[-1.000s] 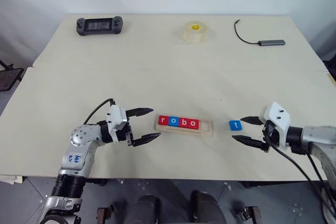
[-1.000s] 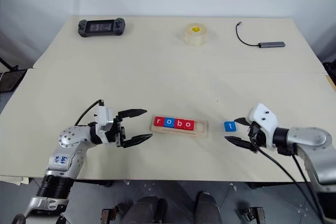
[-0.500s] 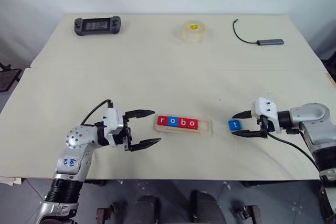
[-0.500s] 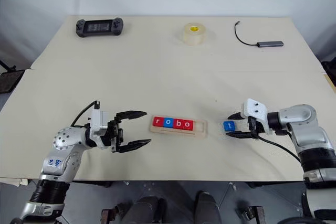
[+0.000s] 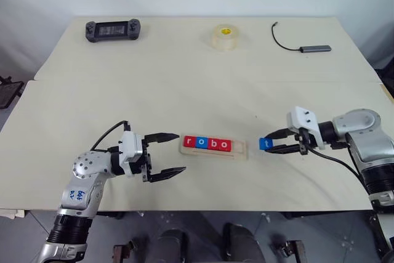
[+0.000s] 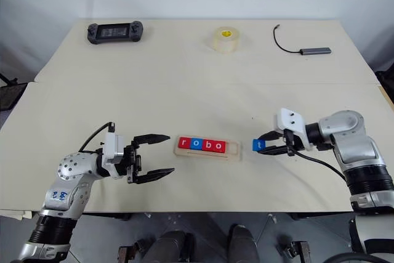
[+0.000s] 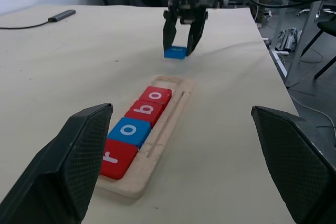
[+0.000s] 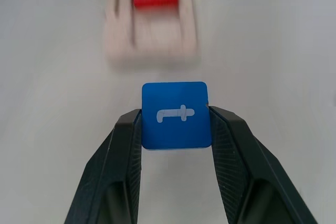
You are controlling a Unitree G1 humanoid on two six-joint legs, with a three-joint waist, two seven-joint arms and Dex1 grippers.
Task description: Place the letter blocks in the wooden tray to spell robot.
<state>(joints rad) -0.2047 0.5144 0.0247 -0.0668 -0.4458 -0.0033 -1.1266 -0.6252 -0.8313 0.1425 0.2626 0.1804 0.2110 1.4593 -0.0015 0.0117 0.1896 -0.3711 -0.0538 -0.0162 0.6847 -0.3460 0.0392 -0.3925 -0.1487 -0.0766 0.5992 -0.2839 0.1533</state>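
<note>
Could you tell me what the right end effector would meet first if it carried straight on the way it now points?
Most likely the open end of the wooden tray. The right end effector, shut on the blue t block, points along the table toward it, with only bare table between; its height above the table is hard to judge.

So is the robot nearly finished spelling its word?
Nearly. Four letter blocks, r, o, b, o, already sit in the wooden tray. The right gripper has the blue t block pinched just beside the tray's free end. Left: set the t after the last o. The left gripper waits open.
</note>
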